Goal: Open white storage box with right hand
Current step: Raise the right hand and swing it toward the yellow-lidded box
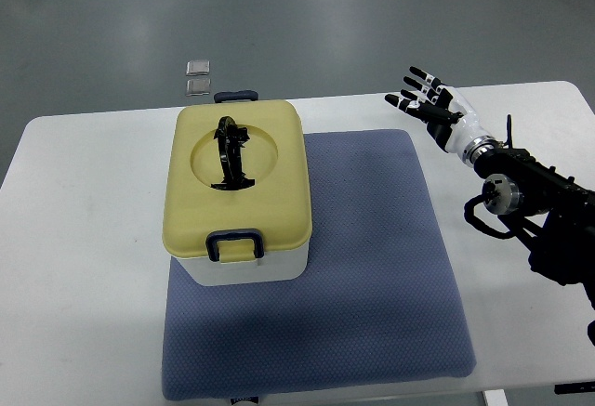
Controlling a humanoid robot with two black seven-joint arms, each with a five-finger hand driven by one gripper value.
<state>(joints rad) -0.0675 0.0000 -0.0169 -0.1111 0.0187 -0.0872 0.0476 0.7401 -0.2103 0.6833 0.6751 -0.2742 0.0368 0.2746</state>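
Note:
A white storage box with a pale yellow lid stands on the left part of a blue mat. The lid is down. A black carry handle lies in its round recess, and a dark blue latch sits at the near edge, another latch at the far edge. My right hand hovers over the table's far right, well right of the box, fingers spread and holding nothing. The left arm does not show.
The white table carries the mat in its middle. Two small shiny squares lie on the grey floor beyond the table's far edge. My right forearm crosses the right side.

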